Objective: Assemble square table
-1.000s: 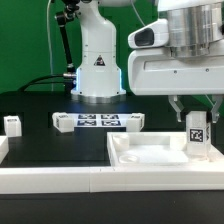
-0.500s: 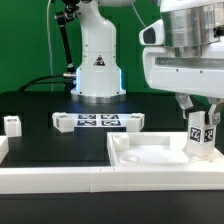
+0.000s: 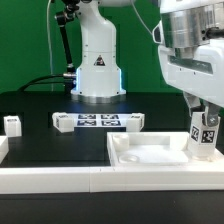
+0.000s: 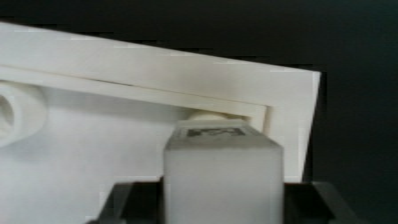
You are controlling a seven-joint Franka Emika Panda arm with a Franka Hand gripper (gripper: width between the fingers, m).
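A: Nearest the camera?
B: Long white border bar (image 3: 50,181), then smooth white tabletop (image 3: 150,152), tray-shaped, raised rim.
A: Gripper (image 3: 204,120)?
B: Clamped on blocky tagged leg (image 3: 203,138) at tabletop's corner, exterior view's right. Farther back: loose legs (image 3: 12,124) flanking flat marker board (image 3: 98,122).

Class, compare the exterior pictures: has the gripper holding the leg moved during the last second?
Yes. The gripper, with the leg clamped in it, has shifted toward the exterior view's right, farther from the fixed marker board.
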